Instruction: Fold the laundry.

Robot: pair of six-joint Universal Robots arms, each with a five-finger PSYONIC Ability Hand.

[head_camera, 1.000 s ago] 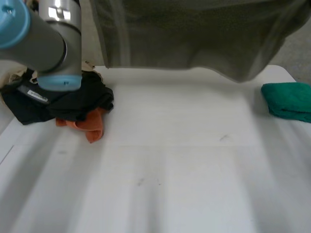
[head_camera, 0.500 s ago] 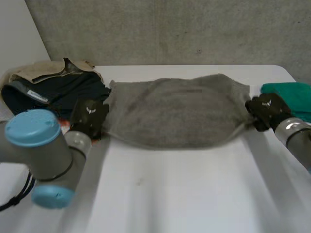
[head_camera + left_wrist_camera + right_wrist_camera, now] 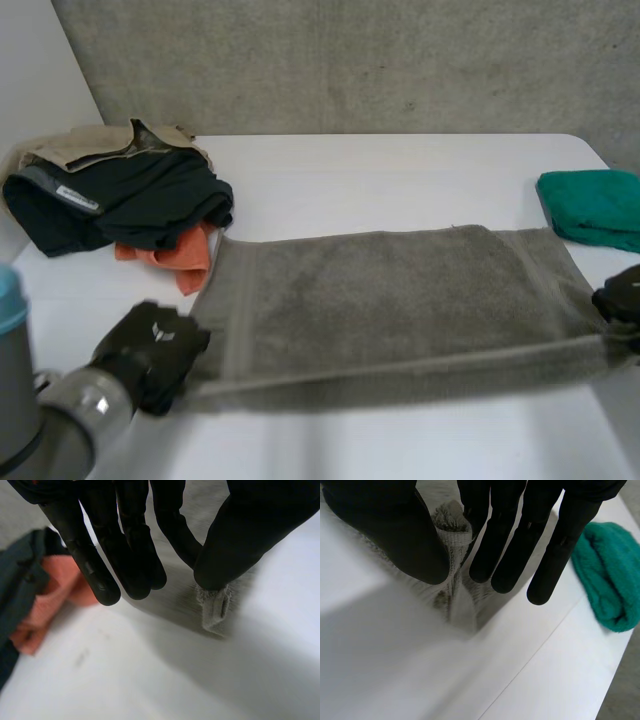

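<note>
Currently, the grey towel (image 3: 390, 290) lies spread flat across the middle of the white table (image 3: 400, 170). The left hand (image 3: 150, 350) grasps its near left corner, pinched between thumb and straight fingers (image 3: 134, 555). The right hand (image 3: 622, 295) pinches the near right corner likewise. A heap of dark clothes (image 3: 120, 205) with an orange cloth (image 3: 185, 255) sits just beside the towel's far left corner. A folded green cloth (image 3: 595, 205) lies near its right end.

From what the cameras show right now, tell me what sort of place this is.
Probably a robot test bench, not a home: white table against a bare grey wall, a heap of clothes, and a grey towel pinched by the left hand and right hand.
</note>
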